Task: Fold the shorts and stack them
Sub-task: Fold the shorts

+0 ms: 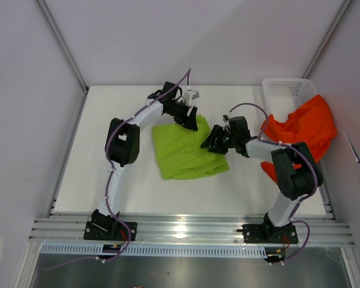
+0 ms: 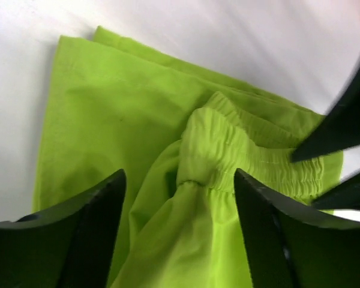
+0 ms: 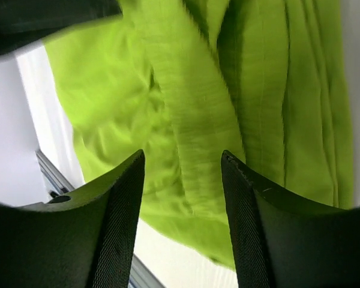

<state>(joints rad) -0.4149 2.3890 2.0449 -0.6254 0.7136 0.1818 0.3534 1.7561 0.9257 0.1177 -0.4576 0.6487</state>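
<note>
Shorts: the lime-green pair (image 1: 183,153) lies roughly folded at the middle of the table (image 1: 258,186), its waistband bunched at the far right corner, so its fold looks part done. The orange-red pair (image 1: 306,126) is draped unfolded over the white basket (image 1: 285,89) at far right, not yet folded or stacked. The left hand (image 2: 179,177) and right hand (image 3: 183,155) each stand with fingers apart over green cloth, clamping nothing.

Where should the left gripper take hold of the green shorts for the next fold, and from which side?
Grip the gathered elastic waistband of the green shorts, coming straight down from above. It is rucked into a raised ridge between the fingers of the open left gripper, thicker than the flat cloth around it, so it should pinch cleanly.
</note>
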